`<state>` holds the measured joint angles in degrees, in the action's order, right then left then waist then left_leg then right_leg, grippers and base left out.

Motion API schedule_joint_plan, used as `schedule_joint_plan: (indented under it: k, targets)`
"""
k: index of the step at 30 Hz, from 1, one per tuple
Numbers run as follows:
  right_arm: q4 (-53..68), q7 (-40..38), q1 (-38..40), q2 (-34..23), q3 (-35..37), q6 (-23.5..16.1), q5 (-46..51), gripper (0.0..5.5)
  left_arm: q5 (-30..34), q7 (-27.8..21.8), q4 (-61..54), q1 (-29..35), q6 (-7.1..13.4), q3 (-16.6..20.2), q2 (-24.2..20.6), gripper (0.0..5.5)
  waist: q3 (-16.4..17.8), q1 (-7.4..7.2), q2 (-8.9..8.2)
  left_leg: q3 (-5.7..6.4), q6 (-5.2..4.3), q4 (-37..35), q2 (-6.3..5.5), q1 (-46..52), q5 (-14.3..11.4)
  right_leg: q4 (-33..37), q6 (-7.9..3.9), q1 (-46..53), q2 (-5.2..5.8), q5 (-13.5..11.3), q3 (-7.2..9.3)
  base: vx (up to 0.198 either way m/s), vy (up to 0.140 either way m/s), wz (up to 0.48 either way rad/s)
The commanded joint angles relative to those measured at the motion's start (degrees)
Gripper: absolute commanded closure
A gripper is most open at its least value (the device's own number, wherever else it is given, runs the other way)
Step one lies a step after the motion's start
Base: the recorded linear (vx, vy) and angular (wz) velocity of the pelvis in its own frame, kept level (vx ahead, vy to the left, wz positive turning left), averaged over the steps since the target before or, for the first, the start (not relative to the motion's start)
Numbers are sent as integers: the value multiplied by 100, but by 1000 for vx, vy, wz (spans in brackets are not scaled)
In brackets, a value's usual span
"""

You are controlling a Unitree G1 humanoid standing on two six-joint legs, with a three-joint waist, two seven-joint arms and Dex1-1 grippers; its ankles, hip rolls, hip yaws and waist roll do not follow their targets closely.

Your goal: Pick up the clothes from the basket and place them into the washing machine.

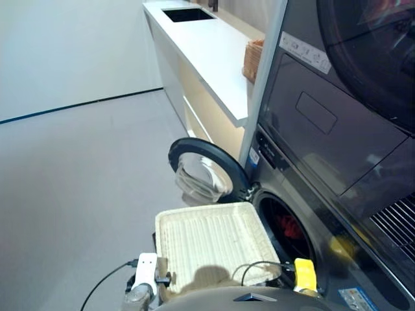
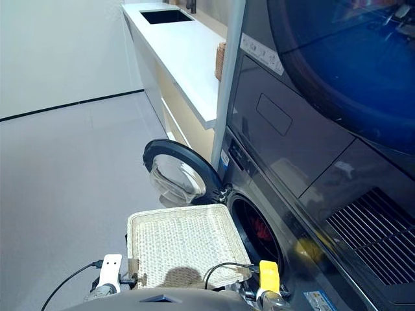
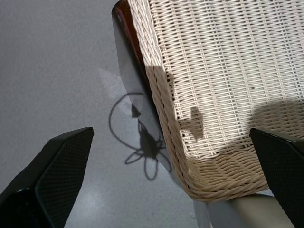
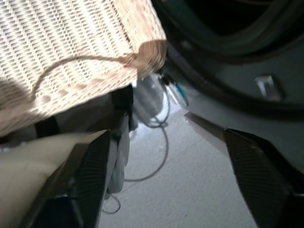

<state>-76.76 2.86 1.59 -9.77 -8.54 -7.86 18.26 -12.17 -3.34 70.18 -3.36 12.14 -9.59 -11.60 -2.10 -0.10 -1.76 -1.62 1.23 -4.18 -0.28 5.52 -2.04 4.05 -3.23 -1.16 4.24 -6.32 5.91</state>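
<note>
Left pincer (image 3: 171,175) is spread wide open with nothing in it, hanging over the grey floor (image 1: 78,168) right at the near corner of the basket (image 3: 213,85); one finger is off over the floor, the other sits by the basket's wicker wall. Can't tell if it's actually touching.

Right pincer (image 4: 166,166) is also wide open and empty, low down beside the basket's other near corner, with the washing machine (image 1: 311,214) drum opening just past it.

Counts: one cream wicker basket, no garments in it. One washing machine, with its porthole door (image 1: 204,170) swung open beyond the basket. Only one piece of clothing visible, the coral red garment (image 1: 290,228) inside the drum; the others I can't make out.

There's a white label strip (image 1: 305,52) on the upper appliance (image 1: 350,97) and a sticker low on the washer front, but the print is too small to read.
</note>
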Motion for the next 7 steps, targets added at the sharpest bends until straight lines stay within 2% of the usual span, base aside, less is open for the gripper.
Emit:
schedule_joint_plan:
  k: [1, 7]
  targets:
    - [-193, 25, -207, 115, -150, -29, -23, 129, 35, 1, 267, 238, 92, 246, 167, 0, -52, -88, 32, -204, -178, -82, -177, -241, 346, -273, -311, 141, -83, 214, 3, 0, 0, 0]
    - [-158, -10, -227, 154, -275, -16, -157, 127, -12, -14, 303, 240, 56, 229, 218, 0, -89, -98, 26, -212, -178, -82, -167, -159, 315, -273, -297, 229, -85, 253, 16, 0, 0, 0]
